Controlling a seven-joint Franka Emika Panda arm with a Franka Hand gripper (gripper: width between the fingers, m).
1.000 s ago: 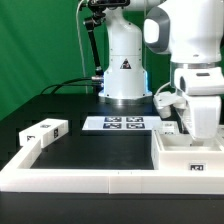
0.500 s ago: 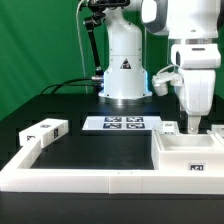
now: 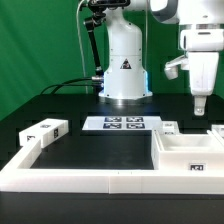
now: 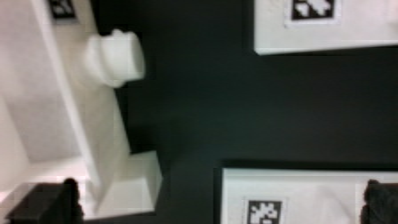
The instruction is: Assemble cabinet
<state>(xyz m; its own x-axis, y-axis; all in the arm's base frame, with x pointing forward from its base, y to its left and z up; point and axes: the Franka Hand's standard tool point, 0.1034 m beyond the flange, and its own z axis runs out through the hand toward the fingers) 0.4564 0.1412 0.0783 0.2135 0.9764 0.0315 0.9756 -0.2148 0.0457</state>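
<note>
The biggest thing is the white robot arm (image 3: 125,60). Its fat base stands at 12 o'clock on the black table (image 3: 90,150). A long low white border rail (image 3: 90,180) runs along the near edge of the table, from 8 o'clock to 5 o'clock.

The cabinet box (image 3: 185,158) is white and sits on the table at 4 o'clock in the exterior view. It rests right against the rail. Its open side faces up, and a small black tag shows on its front.

The marker board (image 3: 113,124) lies flat in the middle of the table, just in front of the robot base. A small white part (image 3: 45,130) with black tags lies at 9 o'clock, well apart from the box. A tiny white part (image 3: 170,127) sits at the back corner of the box.

The gripper (image 3: 200,108) hangs in the air at 2 o'clock, above the back of the box and not touching it. In the wrist view its two dark fingertips (image 4: 45,205) are spread wide, with nothing pinched between them. Below them are the black table and a white piece with a round bump (image 4: 111,55).
</note>
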